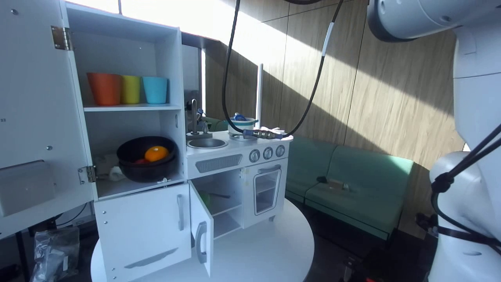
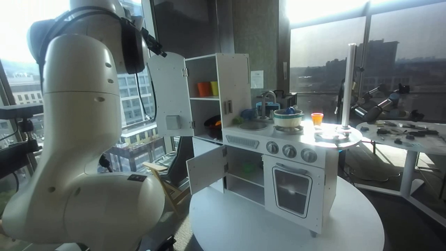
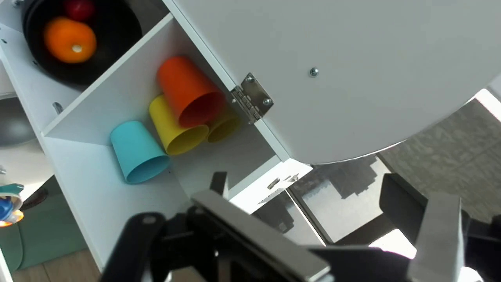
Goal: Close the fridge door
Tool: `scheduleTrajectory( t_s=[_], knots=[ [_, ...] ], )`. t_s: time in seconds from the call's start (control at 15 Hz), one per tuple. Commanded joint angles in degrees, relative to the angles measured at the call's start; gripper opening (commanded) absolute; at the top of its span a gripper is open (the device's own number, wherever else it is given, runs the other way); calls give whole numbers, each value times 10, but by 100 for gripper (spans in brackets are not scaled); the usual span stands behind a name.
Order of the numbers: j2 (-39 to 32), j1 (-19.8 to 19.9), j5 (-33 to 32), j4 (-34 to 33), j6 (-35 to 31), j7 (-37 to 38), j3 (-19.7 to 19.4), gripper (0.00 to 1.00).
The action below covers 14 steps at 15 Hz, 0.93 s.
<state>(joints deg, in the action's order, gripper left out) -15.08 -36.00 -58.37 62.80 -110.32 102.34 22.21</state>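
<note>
The white fridge door stands wide open, swung outward on metal hinges. It shows at the left edge in an exterior view (image 1: 33,105), in the other exterior view (image 2: 170,94) and at the upper right in the wrist view (image 3: 352,74). The white fridge cabinet (image 1: 131,107) is exposed, with two shelf spaces. My gripper's fingers (image 3: 309,196) are spread apart with nothing between them, near the rounded top of the door and the cabinet top. A dark finger of the gripper (image 2: 155,43) shows near the door's top. The gripper is out of frame in an exterior view.
Orange (image 1: 105,89), yellow (image 1: 130,89) and blue (image 1: 155,90) cups stand on the upper shelf. A black bowl (image 1: 143,168) with fruit sits below. A lower cabinet door (image 1: 201,231) stands ajar. A black cable (image 1: 225,70) hangs ahead of the play kitchen. A pot (image 2: 287,119) stands on the stove.
</note>
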Motion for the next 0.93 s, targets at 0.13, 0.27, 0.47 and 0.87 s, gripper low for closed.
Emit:
scheduleTrajectory(
  t_s=[0.13, 0.27, 0.47, 0.87],
  knots=[
    [-123, -55, -92, -187, 52, -5, -19, 100],
    [-153, -71, -124, -234, 46, -11, -29, 100],
    [-197, -93, -160, -304, 46, -16, -42, 100],
    [-237, -126, -116, -353, 29, -33, -115, 100]
  ],
)
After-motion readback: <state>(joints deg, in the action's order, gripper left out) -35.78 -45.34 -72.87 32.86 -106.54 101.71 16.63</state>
